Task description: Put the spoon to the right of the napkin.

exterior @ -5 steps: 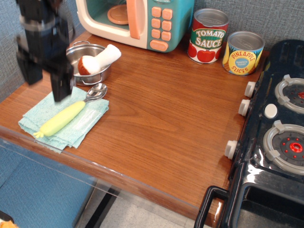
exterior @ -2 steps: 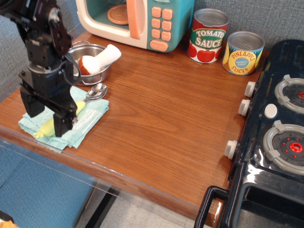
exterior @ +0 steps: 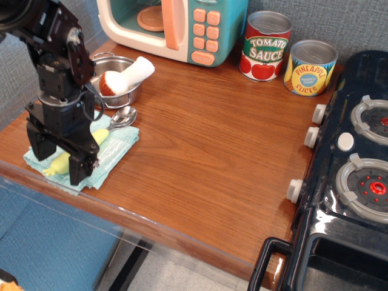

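Note:
The spoon lies on the light teal napkin at the table's front left. Its silver bowl points to the back right and its pale yellow-green handle runs to the front left. My black gripper is lowered over the handle's front end. Its jaws are open, with one finger on the right of the handle and the other on its left. The arm hides the middle of the handle and the napkin's middle.
A metal pot holding a white-and-brown mushroom toy stands just behind the napkin. A toy microwave, a tomato sauce can and a pineapple can line the back. A black toy stove fills the right side.
My gripper has come down from above the napkin's back left to the spoon's handle, its fingers now straddling it. The spoon and the napkin have not moved.

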You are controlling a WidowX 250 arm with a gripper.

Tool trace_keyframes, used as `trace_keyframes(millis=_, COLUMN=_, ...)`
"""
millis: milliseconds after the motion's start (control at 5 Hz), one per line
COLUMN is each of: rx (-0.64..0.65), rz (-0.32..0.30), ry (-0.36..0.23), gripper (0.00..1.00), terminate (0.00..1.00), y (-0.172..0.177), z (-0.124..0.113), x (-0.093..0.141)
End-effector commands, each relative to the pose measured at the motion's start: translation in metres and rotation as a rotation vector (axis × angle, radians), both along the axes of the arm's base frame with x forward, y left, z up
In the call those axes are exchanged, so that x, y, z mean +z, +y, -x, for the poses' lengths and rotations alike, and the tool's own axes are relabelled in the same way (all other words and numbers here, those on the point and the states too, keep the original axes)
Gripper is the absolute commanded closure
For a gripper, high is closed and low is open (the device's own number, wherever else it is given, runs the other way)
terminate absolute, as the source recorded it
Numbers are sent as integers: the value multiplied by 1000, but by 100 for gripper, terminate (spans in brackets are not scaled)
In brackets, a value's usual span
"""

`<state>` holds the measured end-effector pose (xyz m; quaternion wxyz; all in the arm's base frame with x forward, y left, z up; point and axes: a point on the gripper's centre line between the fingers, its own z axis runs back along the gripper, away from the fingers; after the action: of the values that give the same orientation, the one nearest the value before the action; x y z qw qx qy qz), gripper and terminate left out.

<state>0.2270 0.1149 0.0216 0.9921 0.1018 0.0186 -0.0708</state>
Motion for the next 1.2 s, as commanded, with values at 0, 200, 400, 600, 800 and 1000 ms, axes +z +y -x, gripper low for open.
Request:
trace_keyframes(millis=0, rx=-9, rz=-1, ry=-41, gripper=100, terminate=0, y=5, z=-6, x=5)
trace_keyframes(millis=200, rx=-14, rz=3, ry=-60, gripper=100, terminate=0, y=3, z=-7, x=11)
trace_keyframes(millis=400, rx=-34, rz=7, ry=-108, gripper=100, terminate=0, y=-7, z=-9, x=28)
trace_keyframes(millis=600, rx=-92, rz=24, ry=-195, gripper=100, terminate=0, y=-44, z=-16, x=59)
trace_keyframes(millis=800, rx=-139, rz=34, ry=-193, gripper=100, terminate=0, y=-76, z=-27, x=67)
trace_keyframes(millis=1000, rx=-145, rz=56, ry=-143, gripper=100, terminate=0, y=-94, z=-34, x=59)
